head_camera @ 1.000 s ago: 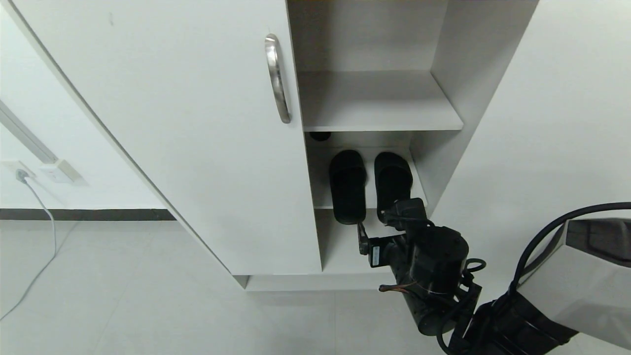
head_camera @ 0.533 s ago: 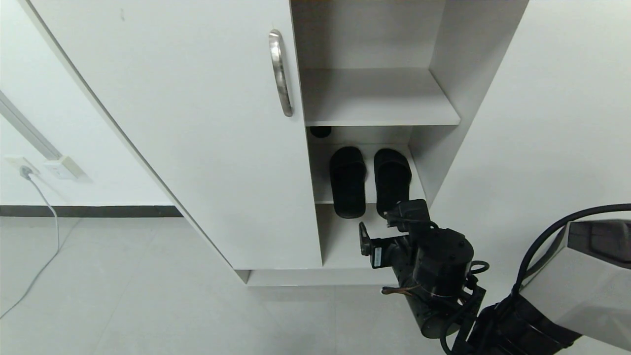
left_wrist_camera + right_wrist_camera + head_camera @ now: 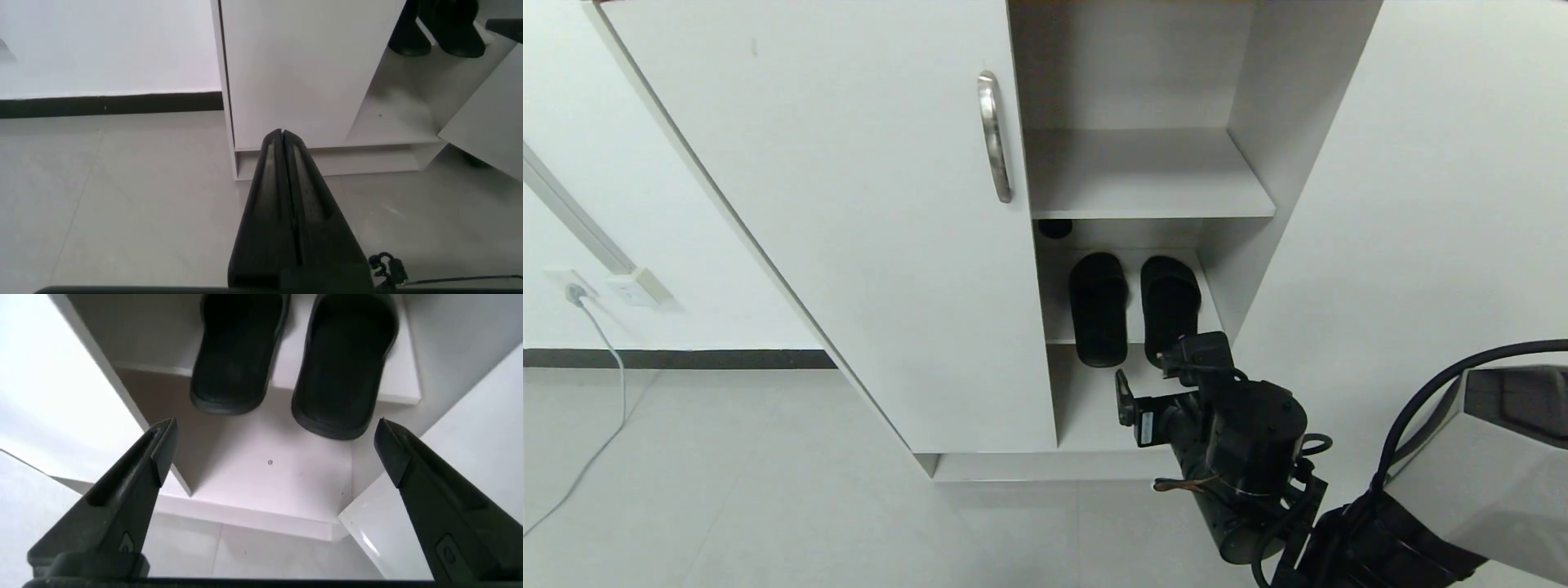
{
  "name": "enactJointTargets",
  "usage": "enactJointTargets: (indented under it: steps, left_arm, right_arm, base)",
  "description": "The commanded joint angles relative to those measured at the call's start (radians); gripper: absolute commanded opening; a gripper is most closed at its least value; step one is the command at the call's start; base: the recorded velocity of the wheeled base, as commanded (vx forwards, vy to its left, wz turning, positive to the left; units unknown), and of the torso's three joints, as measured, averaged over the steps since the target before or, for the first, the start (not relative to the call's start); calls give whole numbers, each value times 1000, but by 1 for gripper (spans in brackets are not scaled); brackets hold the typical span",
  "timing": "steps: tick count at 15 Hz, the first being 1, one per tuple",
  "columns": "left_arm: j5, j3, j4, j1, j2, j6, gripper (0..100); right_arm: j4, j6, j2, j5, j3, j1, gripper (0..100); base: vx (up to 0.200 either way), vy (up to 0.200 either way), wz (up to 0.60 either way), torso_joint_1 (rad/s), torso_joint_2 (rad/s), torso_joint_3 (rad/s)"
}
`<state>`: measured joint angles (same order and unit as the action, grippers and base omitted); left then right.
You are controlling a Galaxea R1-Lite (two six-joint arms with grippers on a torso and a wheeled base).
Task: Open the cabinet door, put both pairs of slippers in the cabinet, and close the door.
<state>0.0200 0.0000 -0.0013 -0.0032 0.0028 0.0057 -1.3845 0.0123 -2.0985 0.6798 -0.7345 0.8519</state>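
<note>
A pair of black slippers (image 3: 1134,304) lies side by side on the middle shelf of the white cabinet (image 3: 1307,106), heels sticking out over the shelf's front edge. The right wrist view shows the same slippers (image 3: 294,359) just beyond my fingers. My right gripper (image 3: 1153,372) hangs open just in front of and below the heels, level with the bottom compartment, with nothing between its fingers. The cabinet's right door (image 3: 1405,204) stands swung open. The left door (image 3: 849,212) with its metal handle (image 3: 995,135) is closed. My left gripper (image 3: 280,137) is shut, low over the floor in front of the cabinet.
An upper shelf (image 3: 1143,175) sits above the slippers and a bottom shelf (image 3: 1094,408) below. A small dark round thing (image 3: 1054,229) sits at the back of the middle shelf. At the far left a wall socket (image 3: 574,291) has a cable trailing over the tiled floor (image 3: 727,506).
The head view has shifted, so the cabinet sits a little lower and farther right and the slippers look slightly smaller. My right gripper stays open in front of the heels.
</note>
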Motion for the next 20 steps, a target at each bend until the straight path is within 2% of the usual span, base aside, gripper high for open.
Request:
enactJointTargets:
  steps: [1,10,20]
  left_arm:
    - [0,0,0,0,2,0,0]
    - [0,0,0,0,0,2,0]
    - [0,0,0,0,0,0,0]
  right_arm:
    - [1,1,0,0,-2,6,100]
    - [-5,1,6,-34,55,4,100]
    - [-38,17,9,-57,106,3,100]
  base:
    - [0,0,0,7,2,188]
    - [0,0,0,4,2,183]
    - [0,0,0,0,0,5]
